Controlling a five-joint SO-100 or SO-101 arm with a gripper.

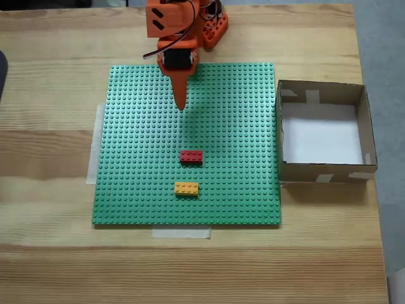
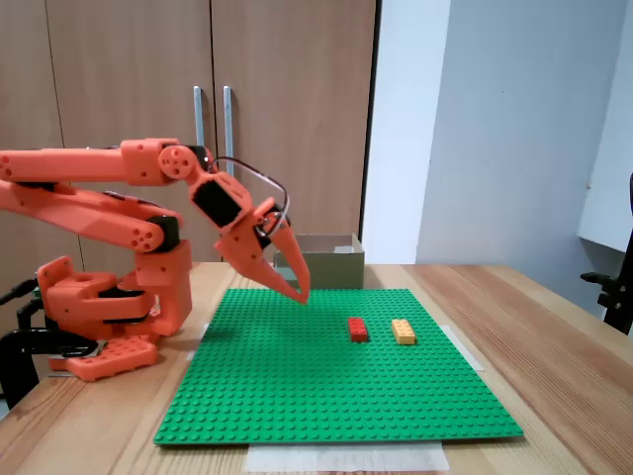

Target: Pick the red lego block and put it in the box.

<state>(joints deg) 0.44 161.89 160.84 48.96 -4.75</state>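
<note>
Seen from above, the orange gripper (image 1: 181, 104), fingers pressed together, hovers over the green baseplate (image 1: 139, 164). Just below its centre lies one red lego block (image 1: 191, 156); one yellow brick (image 1: 186, 188) nearby risks a mistaken grab. One box (image 1: 323, 171) touches the baseplate's right edge.

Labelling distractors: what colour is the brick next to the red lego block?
Orange-yellow brick, just below the red lego block on the green baseplate; clearest in a fixed view from above.
</note>
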